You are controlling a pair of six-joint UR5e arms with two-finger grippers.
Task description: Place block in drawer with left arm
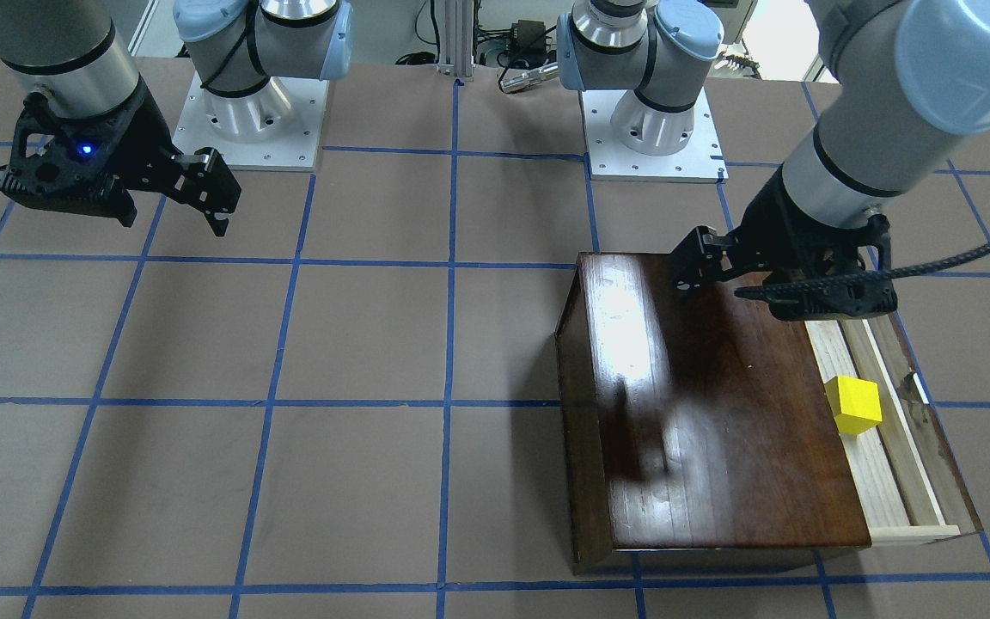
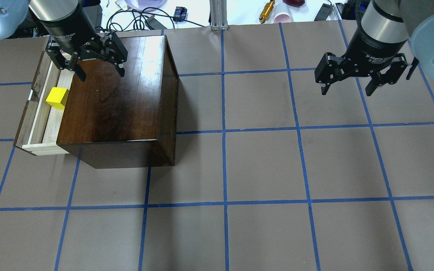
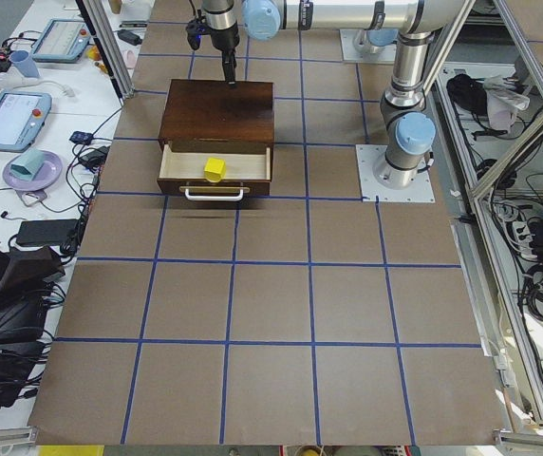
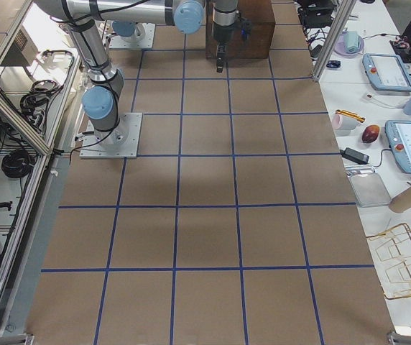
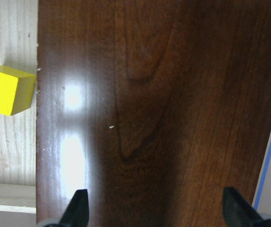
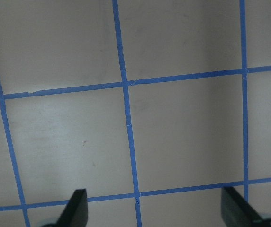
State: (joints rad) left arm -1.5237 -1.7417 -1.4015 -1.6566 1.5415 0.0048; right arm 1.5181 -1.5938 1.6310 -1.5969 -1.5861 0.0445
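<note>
The yellow block (image 2: 57,98) lies in the open drawer (image 2: 45,124), near the middle of its pale-wood floor; it also shows in the front view (image 1: 853,404) and the left wrist view (image 5: 7,90). The drawer (image 1: 882,490) is pulled partway out of the dark brown cabinet (image 2: 123,98). My left gripper (image 2: 100,73) is open and empty, hovering over the cabinet's top near its far edge, apart from the block. Its fingertips (image 5: 78,205) frame the glossy top. My right gripper (image 2: 347,88) is open and empty, high over bare table.
The brown table carries a blue tape grid. The two arm bases (image 1: 246,112) (image 1: 654,120) stand at the robot's edge. Cables, a cup (image 2: 281,17) and tools lie beyond the table's far edge.
</note>
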